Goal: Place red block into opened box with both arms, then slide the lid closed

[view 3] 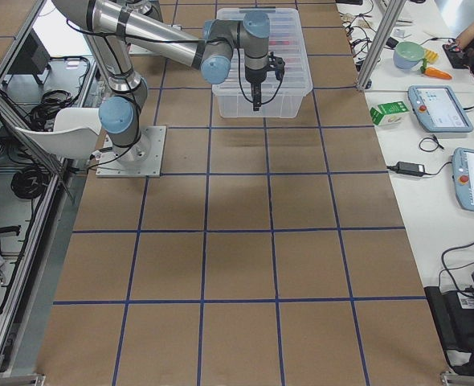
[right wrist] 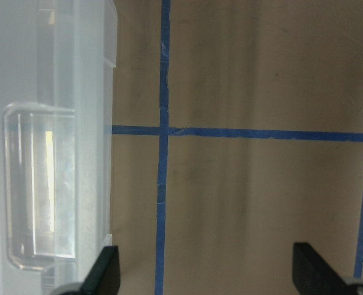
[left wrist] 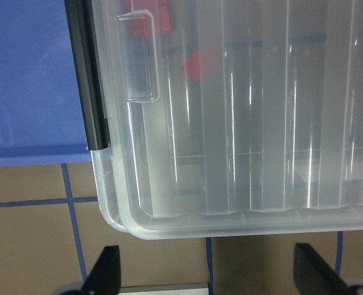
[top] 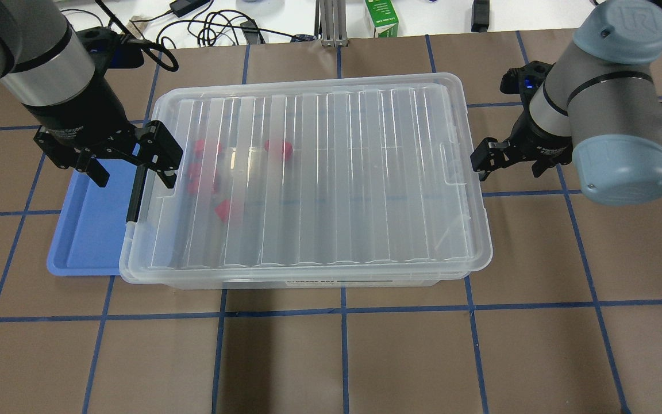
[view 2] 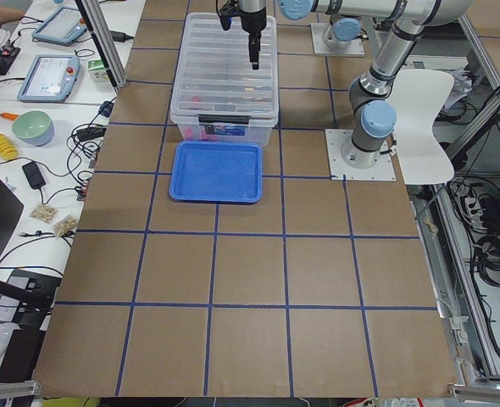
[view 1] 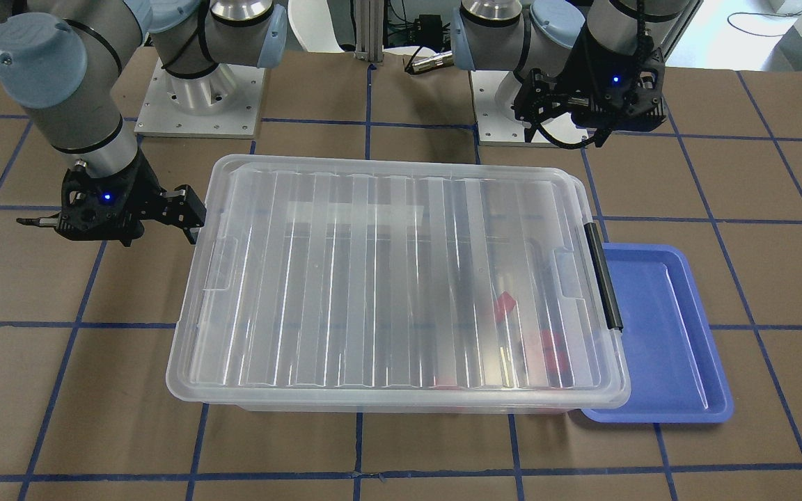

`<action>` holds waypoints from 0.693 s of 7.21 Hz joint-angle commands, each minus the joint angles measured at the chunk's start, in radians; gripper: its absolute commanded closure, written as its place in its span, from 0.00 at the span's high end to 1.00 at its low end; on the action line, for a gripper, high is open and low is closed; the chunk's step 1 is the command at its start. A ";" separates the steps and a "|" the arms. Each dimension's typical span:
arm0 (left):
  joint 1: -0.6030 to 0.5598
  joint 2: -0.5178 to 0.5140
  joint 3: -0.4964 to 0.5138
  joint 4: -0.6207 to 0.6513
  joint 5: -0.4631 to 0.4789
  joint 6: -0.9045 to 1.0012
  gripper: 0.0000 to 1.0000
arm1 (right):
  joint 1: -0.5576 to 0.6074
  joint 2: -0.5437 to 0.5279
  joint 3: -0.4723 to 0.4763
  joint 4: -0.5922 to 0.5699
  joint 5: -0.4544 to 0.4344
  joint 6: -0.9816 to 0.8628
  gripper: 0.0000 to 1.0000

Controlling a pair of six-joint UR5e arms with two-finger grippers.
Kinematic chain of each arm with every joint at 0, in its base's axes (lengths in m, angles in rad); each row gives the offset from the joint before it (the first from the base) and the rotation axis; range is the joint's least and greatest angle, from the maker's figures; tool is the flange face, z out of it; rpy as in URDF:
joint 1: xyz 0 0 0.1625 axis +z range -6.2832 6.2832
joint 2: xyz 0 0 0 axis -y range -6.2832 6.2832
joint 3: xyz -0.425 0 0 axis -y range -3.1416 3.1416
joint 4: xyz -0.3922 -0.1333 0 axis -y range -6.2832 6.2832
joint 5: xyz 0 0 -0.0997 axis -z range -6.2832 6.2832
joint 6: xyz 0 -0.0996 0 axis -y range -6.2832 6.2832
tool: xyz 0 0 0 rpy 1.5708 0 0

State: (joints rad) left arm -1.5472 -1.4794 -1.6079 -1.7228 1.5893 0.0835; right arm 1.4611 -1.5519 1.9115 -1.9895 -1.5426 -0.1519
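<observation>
The clear ribbed lid (top: 331, 172) lies flat over the box (top: 308, 282) and covers nearly all of it. Several red blocks show blurred through the lid near the latch end, among them one red block (top: 278, 148) and another (view 1: 505, 305). My left gripper (top: 134, 175) hangs open above the box's black bar latch (top: 134, 192) and holds nothing; in the left wrist view its fingertips (left wrist: 107, 273) frame the box corner. My right gripper (top: 508, 167) stands open just off the opposite short end, beside the lid's handle recess (right wrist: 40, 184), with nothing between its fingers.
A blue tray (top: 92, 224) lies against the latch end of the box, partly under its rim. Cables and a green carton (top: 381, 17) sit beyond the table's far edge. Brown table with blue tape lines (top: 342, 356) stretches in front of the box.
</observation>
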 commanded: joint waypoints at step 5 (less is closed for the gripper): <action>-0.001 -0.002 -0.001 0.080 -0.006 -0.011 1.00 | 0.086 -0.158 -0.181 0.296 -0.017 0.134 1.00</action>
State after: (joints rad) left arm -1.5478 -1.4809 -1.6084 -1.6675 1.5859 0.0767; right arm 1.5098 -1.6693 1.7561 -1.7609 -1.5546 -0.1035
